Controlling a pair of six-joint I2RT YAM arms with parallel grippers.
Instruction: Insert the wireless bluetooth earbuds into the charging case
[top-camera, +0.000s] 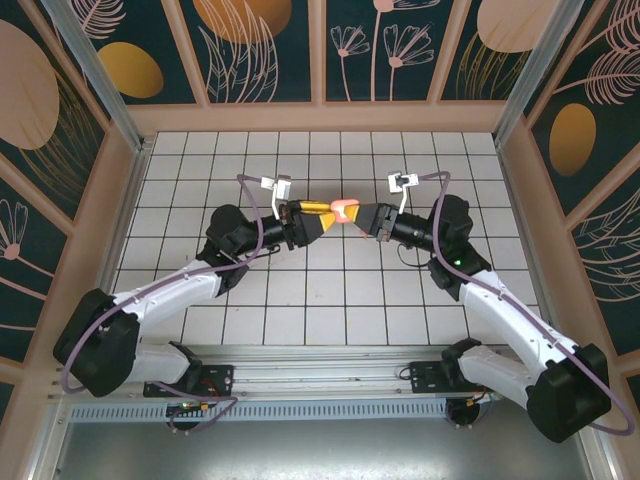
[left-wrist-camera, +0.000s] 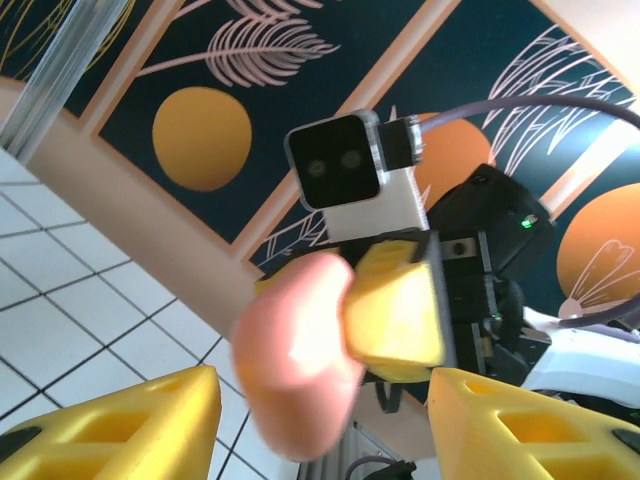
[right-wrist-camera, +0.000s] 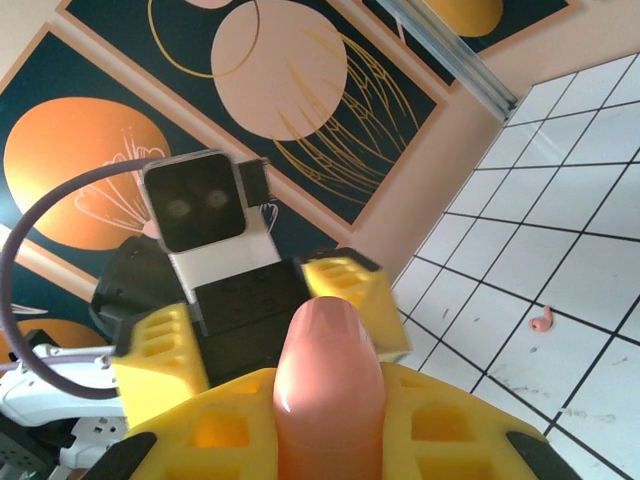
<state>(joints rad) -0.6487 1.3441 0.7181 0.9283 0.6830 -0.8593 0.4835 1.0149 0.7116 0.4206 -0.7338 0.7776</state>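
right gripper (right-wrist-camera: 332, 425): clamped on salmon-pink rounded plastic case (right-wrist-camera: 328, 355), mid-air
left gripper (left-wrist-camera: 318, 400): jaws apart, flanking case
white tile (right-wrist-camera: 478, 345): tiny pink curl (right-wrist-camera: 545, 320), maybe an earbud

Pink case (top-camera: 345, 210) over tiled table (top-camera: 300, 300)

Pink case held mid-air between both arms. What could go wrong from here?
1. The pink charging case is mid-air, gripped by the right fingers alone; the open left fingers flank it, and an off-centre close could twist it loose.
2. A pink earbud lies on the tiles; a dropped case could scatter it.
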